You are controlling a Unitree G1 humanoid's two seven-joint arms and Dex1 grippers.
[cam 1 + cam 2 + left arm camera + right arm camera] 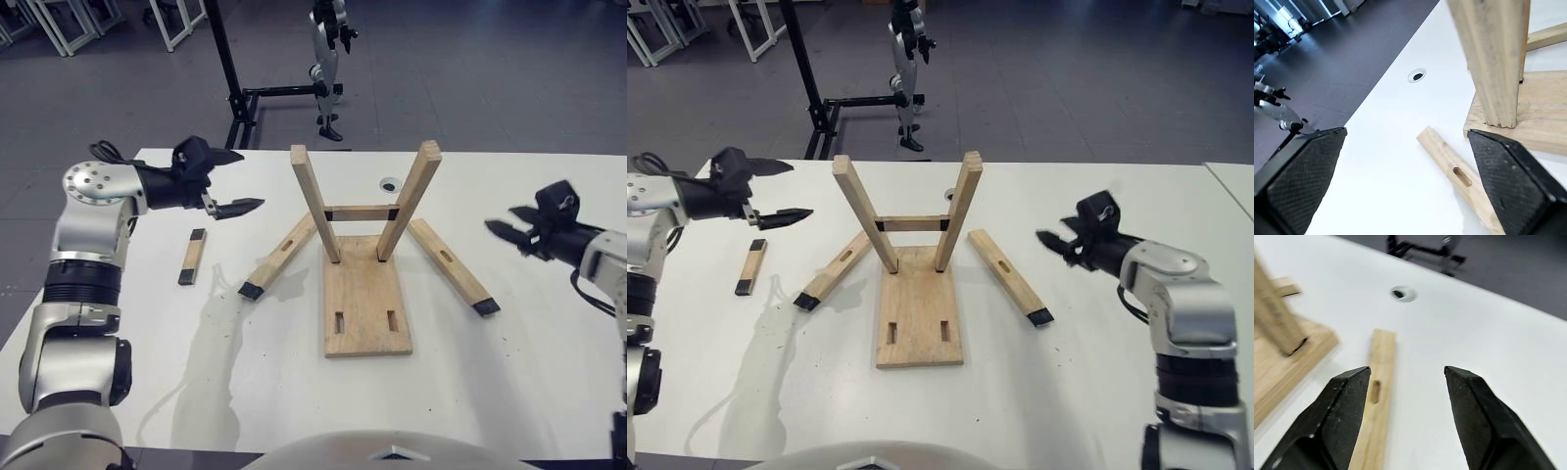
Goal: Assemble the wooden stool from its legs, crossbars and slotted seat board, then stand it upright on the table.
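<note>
The slotted seat board lies flat mid-table. Two legs stand in its far slots, joined by a crossbar. One loose leg lies to its left, another loose leg to its right, both with a black tip. A short crossbar lies further left. My left gripper hovers open above the table between the short crossbar and the standing legs. My right gripper hangs open right of the right loose leg. The left loose leg also appears in the left wrist view.
A round cable hole sits in the white table behind the stool parts. Beyond the far edge stand a black stand and a small robot figure on the dark floor.
</note>
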